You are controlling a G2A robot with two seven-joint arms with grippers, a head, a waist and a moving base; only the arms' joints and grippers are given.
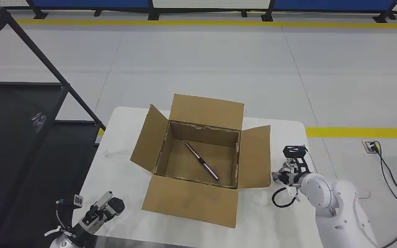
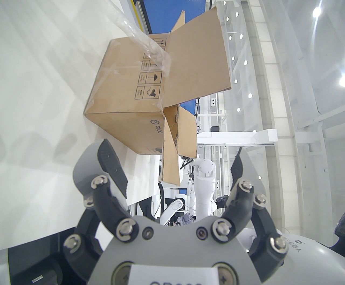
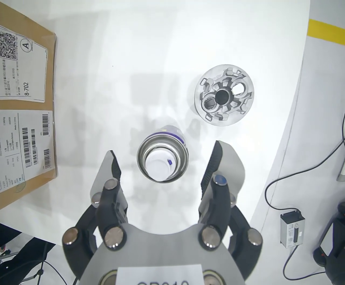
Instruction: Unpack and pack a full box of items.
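Bright, even light comes down from rows of round ceiling lamps (image 2: 316, 11), washing the white table top (image 3: 161, 40) nearly blank, while the open brown cardboard box (image 1: 192, 201) is dimmer inside.

My left arm (image 1: 73, 234) lies low at my near left. Its wrist is turned so the left tool (image 2: 172, 151) faces out level, forward and towards my right side, with its two dark-padded fingers (image 2: 113, 164) wide apart. My right arm (image 1: 327, 197) bends in from the near right. Its wrist is tipped so the right tool (image 3: 165, 151) points down at a slant, its own fingers spread wide too.
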